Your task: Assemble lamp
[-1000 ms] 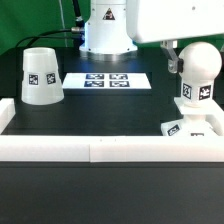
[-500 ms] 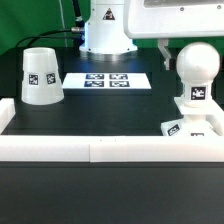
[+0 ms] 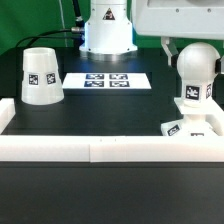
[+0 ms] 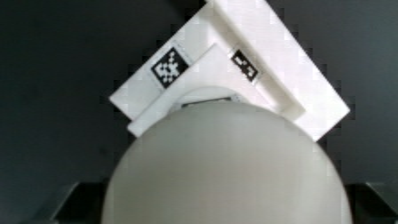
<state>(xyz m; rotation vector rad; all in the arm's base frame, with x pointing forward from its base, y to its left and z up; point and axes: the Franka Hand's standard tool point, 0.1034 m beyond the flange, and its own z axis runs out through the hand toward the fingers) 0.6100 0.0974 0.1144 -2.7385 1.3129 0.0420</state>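
Over on the exterior view's right, the lamp's bulb (image 3: pixel 196 68) stood on its short neck on the flat square base (image 3: pixel 190 127), close to upright, with a tag showing on the neck. The base lay on the black surface (image 3: pixel 100 115) just behind the white rail (image 3: pixel 110 150) that ran across the front. From above, the arm reached down to the bulb, and I placed the hand (image 3: pixel 192 50) around the bulb's upper part. One dark finger (image 3: pixel 166 47) sat right beside the bulb's rounded side, on the exterior view's left of it. The other finger showed at the bulb's right side. The hand was gripping the bulb.

The tapered shade (image 3: pixel 40 75) stood well apart on the exterior view's left, wide end down, with a tag facing the camera. Between shade and bulb, farther back, the marker board (image 3: pixel 105 80) lay flat in front of the white robot pedestal (image 3: pixel 105 30).

Through the wrist view, the bulb (image 4: pixel 222 165) filled most of the picture as a smooth grey dome, very near the lens and somewhat blurred. Beyond it I saw the base (image 4: pixel 222 75) turned cornerwise, with two tags on its top face, lying on the dark surface (image 4: pixel 54 60). The bulb's neck met the base at about the middle of the plate. I could not make out the fingertips clearly there, so that view did not settle the grip.
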